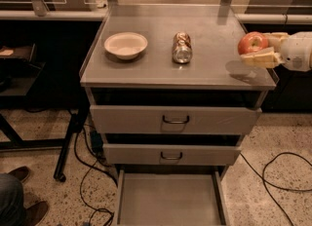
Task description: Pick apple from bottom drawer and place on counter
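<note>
The pincer (262,49) is moving at the far right of the view, over the right-hand rim of the table (214,66). It's clamped on the apple (250,42), which is gripped between the pale fingers (261,60). The apple is held a bit above the surface, with its shadow thrown onto the grey top just below it.

Further left, a crushed shiny can (182,47) is laid on its side around the middle of the table. A white bowl (126,45) is set left of that, and both are well apart from the apple.

Underneath, two drawer fronts (175,119) with dark loop handles are shut. The bottom drawer (168,200) is pulled right out, so its flat grey floor is shown. Cables (280,171) are strewn over the speckled floor, and a shoe (19,173) can be made out at lower left.
</note>
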`<state>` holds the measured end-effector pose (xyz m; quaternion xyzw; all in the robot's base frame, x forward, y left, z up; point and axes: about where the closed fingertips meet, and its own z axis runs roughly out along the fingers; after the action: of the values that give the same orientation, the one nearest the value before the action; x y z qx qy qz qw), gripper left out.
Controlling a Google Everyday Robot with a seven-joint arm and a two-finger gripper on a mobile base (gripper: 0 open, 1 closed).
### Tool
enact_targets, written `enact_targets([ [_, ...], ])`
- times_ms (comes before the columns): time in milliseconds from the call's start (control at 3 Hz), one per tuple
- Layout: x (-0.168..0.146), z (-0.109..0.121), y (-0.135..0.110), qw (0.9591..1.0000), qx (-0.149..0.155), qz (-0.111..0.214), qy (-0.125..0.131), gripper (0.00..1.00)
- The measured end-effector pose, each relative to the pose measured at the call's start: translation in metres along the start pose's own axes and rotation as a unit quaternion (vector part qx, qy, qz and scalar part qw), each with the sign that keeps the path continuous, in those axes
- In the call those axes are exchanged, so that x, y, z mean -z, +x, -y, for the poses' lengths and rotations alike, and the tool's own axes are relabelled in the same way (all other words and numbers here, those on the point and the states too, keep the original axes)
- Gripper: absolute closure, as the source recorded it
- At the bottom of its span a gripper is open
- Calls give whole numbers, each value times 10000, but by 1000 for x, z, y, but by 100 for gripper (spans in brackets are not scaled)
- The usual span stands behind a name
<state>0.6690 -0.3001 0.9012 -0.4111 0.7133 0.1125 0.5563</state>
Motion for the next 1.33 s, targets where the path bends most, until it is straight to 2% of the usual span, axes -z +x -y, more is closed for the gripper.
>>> enact_targets([
  [333,-16,-12,3,9984,-37,-145,-538,100],
  [667,-31,-23,11,9939,-34,-305,-1060,100],
  [1000,-38,-24,15,9922,51,-299,-1206,100],
  [1333,-41,-16,20,9903,-225,-363,-1320,100],
])
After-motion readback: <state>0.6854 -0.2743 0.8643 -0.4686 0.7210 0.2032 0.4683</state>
